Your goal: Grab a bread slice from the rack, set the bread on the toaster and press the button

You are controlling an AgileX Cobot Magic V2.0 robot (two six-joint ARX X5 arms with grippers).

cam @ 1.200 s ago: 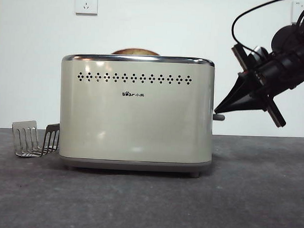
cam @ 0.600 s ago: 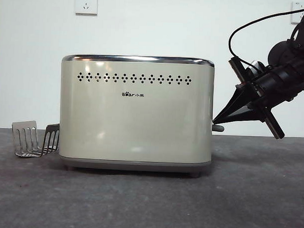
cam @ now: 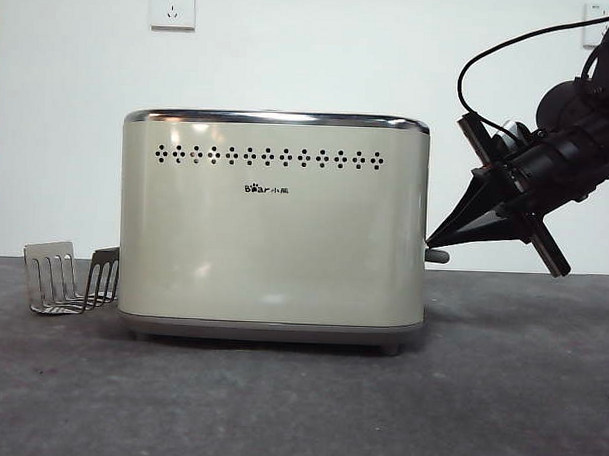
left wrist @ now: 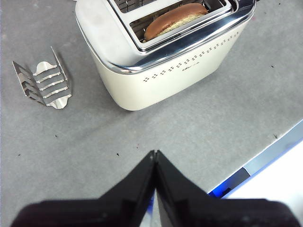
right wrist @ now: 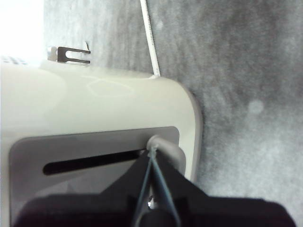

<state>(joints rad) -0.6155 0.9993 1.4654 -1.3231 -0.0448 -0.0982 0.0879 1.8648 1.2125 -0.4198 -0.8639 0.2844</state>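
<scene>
The cream toaster [cam: 273, 222] stands mid-table. The slice of bread [left wrist: 176, 17] sits low inside the toaster's [left wrist: 163, 66] slot; the front view does not show it. The grey button [cam: 438, 257] sticks out low from the toaster's right end. My right gripper [cam: 434, 239] is shut, its tips pressing on top of the button [right wrist: 163, 146] at the end of its slot. My left gripper [left wrist: 155, 153] is shut and empty, held above the table in front of the toaster. The empty wire rack [cam: 65, 278] stands left of the toaster and also shows in the left wrist view [left wrist: 42, 82].
White wall sockets [cam: 172, 5] are on the back wall. A white cable [right wrist: 149, 38] runs from the toaster across the grey table. The table's edge [left wrist: 265, 156] lies close to my left gripper.
The button has gone down from its higher position with my right gripper pressing it. The bread's top, which showed above the toaster rim a second ago, has sunk out of the front view.
</scene>
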